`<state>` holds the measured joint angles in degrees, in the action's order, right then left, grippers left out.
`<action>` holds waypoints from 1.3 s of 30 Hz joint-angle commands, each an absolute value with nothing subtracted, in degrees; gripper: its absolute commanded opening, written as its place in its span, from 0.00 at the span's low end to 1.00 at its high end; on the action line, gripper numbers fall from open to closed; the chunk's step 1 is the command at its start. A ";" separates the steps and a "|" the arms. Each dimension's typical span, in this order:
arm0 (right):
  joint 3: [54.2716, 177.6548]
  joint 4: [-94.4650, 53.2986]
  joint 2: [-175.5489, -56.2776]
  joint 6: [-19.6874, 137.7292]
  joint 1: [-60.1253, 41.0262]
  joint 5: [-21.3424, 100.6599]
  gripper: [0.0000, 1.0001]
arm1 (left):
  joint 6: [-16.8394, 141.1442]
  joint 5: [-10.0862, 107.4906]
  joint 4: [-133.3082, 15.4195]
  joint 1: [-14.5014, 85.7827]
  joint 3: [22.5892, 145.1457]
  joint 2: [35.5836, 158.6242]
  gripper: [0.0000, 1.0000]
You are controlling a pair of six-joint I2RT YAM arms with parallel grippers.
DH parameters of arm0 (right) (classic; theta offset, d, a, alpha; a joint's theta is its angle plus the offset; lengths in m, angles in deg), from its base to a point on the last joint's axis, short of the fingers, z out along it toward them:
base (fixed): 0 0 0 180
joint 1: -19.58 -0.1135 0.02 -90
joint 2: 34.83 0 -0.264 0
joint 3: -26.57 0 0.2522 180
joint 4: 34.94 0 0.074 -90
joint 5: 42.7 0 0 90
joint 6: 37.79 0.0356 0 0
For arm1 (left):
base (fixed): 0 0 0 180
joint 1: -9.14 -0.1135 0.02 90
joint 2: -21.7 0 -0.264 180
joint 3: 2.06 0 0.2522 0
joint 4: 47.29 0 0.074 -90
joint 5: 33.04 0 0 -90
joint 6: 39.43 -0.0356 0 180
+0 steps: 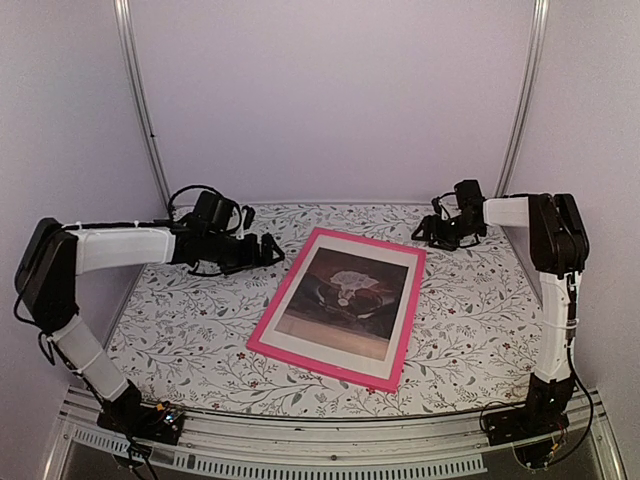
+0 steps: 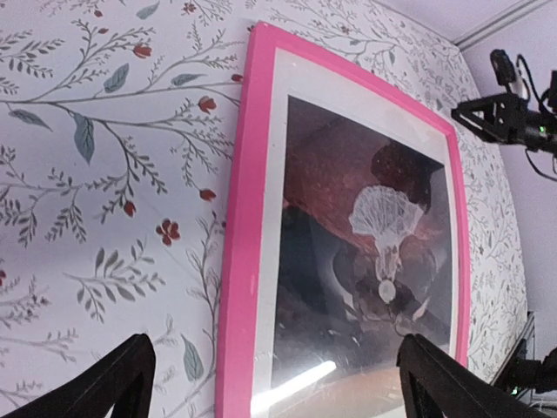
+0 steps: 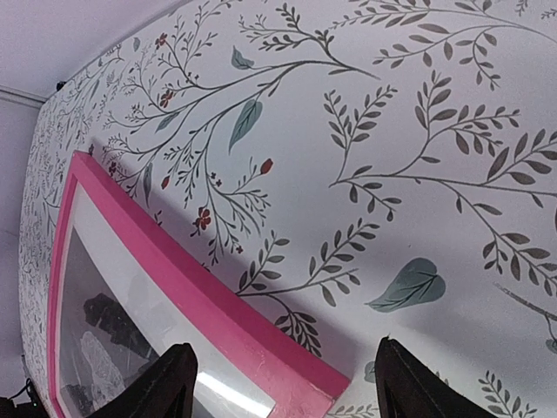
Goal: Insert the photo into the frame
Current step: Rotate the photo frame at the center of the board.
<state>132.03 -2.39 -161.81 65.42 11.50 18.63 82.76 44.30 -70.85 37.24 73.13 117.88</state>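
The pink frame lies flat and slightly turned in the middle of the table. The photo, dark brown-red with a pale figure, lies inside it within a white border. My left gripper hovers open just off the frame's far left corner, holding nothing. In the left wrist view the frame's rail and the photo lie under the spread left gripper. My right gripper is open and empty by the far right corner. In the right wrist view that gripper straddles the frame's corner.
A floral cloth covers the table. Pale walls with metal posts close in the back and sides. A metal rail with both arm bases runs along the near edge. The right arm's gripper shows in the left wrist view.
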 commanded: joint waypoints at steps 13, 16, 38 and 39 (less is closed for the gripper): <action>136.66 1.40 -167.36 61.72 9.04 22.16 0.74 | 99.56 48.91 -74.81 54.48 43.83 92.48 1.00; 136.57 1.67 -167.50 61.77 8.78 22.12 0.74 | 102.22 49.52 -75.50 57.53 42.46 91.74 1.00; 121.46 -4.10 -160.93 63.76 8.21 21.69 0.73 | 101.32 46.27 -64.27 57.82 45.40 105.49 0.99; 119.41 -4.74 -159.96 64.10 8.24 21.73 0.73 | 101.94 46.13 -63.14 57.19 44.82 105.19 0.99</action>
<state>126.24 -8.82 -161.61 61.97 8.88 21.59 101.23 46.90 -68.08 58.99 45.63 103.74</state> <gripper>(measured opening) 0.731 0.995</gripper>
